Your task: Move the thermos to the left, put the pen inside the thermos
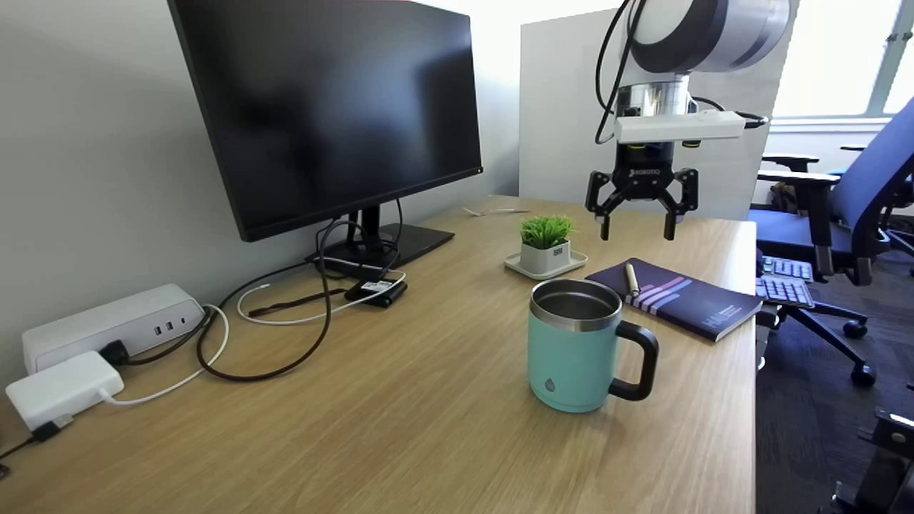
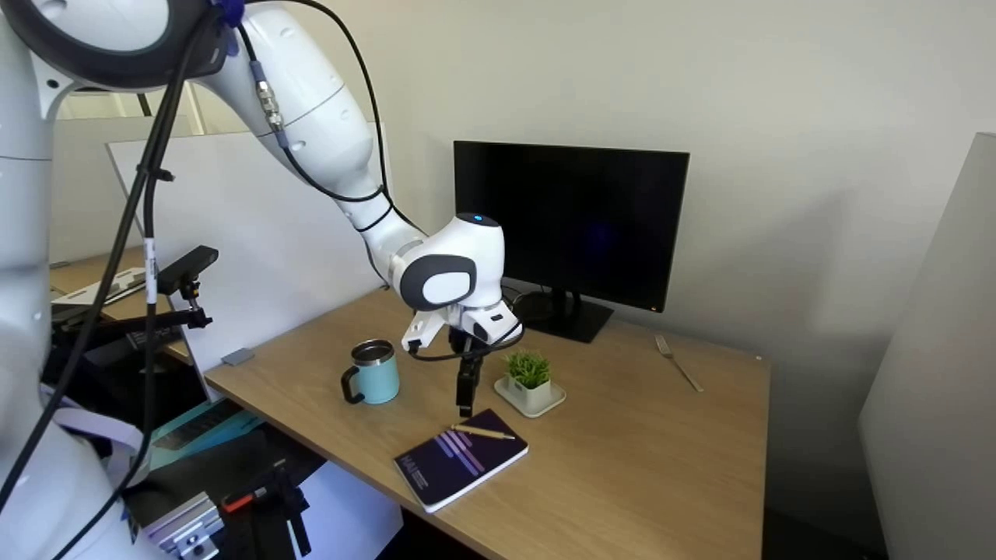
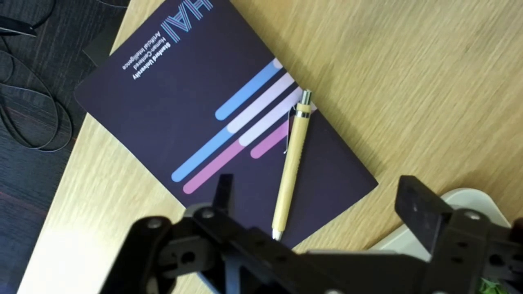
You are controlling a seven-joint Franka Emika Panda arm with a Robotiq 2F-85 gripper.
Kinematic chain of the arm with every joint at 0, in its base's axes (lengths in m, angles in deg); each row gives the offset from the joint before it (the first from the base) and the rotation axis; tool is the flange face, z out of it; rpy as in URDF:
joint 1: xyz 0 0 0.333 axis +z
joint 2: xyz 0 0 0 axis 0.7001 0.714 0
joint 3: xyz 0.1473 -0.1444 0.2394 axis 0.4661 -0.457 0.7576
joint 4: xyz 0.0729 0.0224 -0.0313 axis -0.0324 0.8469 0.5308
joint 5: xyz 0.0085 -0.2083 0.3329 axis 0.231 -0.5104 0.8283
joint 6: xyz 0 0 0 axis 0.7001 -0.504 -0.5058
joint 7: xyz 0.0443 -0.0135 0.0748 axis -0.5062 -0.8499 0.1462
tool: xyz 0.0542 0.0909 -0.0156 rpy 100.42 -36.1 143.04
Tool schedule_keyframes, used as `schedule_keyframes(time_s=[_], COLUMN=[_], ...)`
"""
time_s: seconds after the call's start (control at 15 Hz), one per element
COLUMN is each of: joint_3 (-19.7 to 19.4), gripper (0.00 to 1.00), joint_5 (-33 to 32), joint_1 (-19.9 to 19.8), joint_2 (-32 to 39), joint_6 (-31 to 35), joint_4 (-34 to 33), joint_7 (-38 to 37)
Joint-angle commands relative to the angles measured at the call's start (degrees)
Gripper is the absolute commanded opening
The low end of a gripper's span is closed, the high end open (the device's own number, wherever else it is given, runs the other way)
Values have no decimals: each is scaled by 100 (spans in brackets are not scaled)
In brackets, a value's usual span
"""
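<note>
Wrist view: pen (image 3: 292, 163) lying on notebook (image 3: 192, 110), my gripper (image 3: 316, 183) spread wide — I record the thermos (image 1: 573, 357) upright in both exterior views

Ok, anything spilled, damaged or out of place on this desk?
Only the fork stands out, right of the monitor in an exterior view: cutlery seems odd on a work desk. The thermos stands upright; the pen rests on the notebook; I see no spill or damage.
</note>
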Motion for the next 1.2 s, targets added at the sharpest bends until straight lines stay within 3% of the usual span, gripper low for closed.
schedule_keyframes(time_s=[0.0,1.13], joint_3=[-208,-260], gripper=[100,100], joint_5=[22,467], joint_1=[179,122], joint_2=[238,1093], joint_6=[-27,-59], joint_4=[-188,-846], joint_7=[-121,-55])
